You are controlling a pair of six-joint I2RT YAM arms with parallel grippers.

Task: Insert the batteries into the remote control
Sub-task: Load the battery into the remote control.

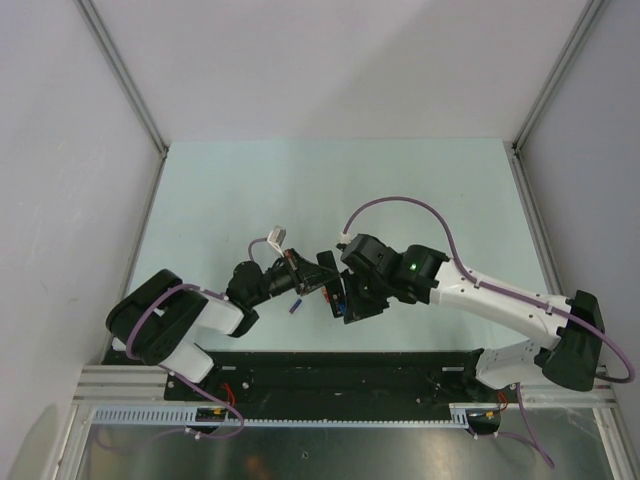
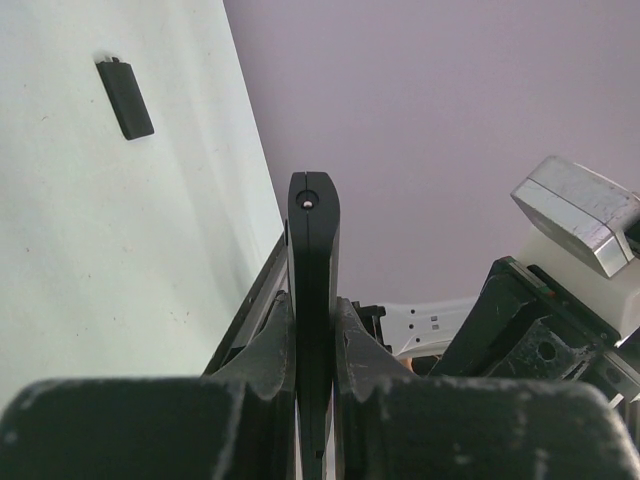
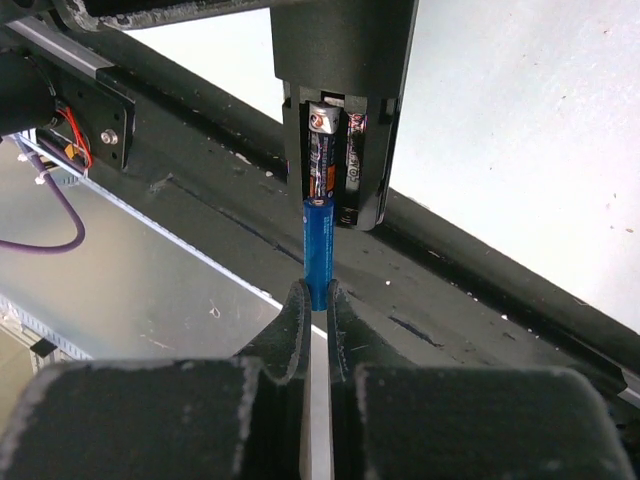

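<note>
The left gripper (image 2: 314, 322) pinches the remote control (image 2: 314, 240) by its two faces. The right gripper (image 3: 315, 296) pinches the bright blue battery (image 3: 318, 240). The far end of this battery is at the remote's open compartment, just below the batteries (image 3: 322, 150) already inside.

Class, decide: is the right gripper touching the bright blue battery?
Touching. In the right wrist view the right gripper pinches the bright blue battery between its fingers.

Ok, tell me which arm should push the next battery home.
Right. The right gripper is shut on the blue battery, its tip at the open compartment of the remote control. The left gripper is shut on the remote control, so it likely just steadies it.
</note>
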